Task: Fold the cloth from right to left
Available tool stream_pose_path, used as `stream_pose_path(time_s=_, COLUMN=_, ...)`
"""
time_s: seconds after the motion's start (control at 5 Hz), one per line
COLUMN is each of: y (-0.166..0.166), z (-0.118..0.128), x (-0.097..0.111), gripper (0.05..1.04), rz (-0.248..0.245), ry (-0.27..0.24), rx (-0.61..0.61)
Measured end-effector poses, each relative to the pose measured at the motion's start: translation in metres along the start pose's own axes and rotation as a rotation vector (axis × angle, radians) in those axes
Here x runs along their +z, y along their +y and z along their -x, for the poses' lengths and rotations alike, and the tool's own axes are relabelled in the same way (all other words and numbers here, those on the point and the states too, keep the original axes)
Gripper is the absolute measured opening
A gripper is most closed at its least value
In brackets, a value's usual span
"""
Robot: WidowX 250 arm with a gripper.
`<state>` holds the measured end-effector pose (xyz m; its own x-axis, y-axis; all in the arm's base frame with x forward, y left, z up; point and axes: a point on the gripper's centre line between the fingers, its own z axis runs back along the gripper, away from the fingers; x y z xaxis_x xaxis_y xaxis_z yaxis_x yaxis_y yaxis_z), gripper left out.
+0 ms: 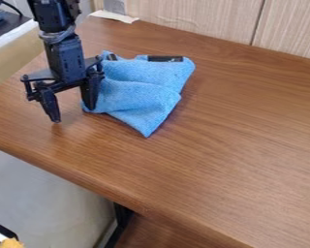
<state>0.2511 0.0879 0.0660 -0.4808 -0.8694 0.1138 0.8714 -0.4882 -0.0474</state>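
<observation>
The picture's top edge cuts off the black robot arm (66,57). The black two-finger gripper (73,115) hides part of the soft blue cloth (138,85). A small black strip (164,58) is perhaps a label; the bottom edge crops an orange object (11,243).

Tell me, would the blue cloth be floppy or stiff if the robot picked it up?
Probably floppy: the cloth already lies in soft folds and wrinkles. It would likely droop from the claw. It's probably light too, since it looks thin, and it shouldn't roll, because it lies mostly flat on the table.
</observation>
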Motion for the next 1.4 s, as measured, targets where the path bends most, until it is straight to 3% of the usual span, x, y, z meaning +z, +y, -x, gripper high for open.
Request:
stream_pose_path(time_s=0.4, y=0.008, z=-0.004, x=0.006, gripper=1.001, rz=0.025, ry=0.022, rx=-0.039)
stream_pose_path(time_s=1.0, y=0.021, z=-0.032, x=0.083, gripper=1.0, rz=-0.03, ry=0.208, rx=-0.056)
stream_pose_path(time_s=1.2, y=0.018, z=-0.04, x=0.1, gripper=1.0, rz=-0.054, ry=0.245, rx=-0.049)
stream_pose_path(time_s=1.4, y=0.019, z=-0.041, x=0.101, gripper=1.0, rz=-0.059, ry=0.247, rx=-0.05)
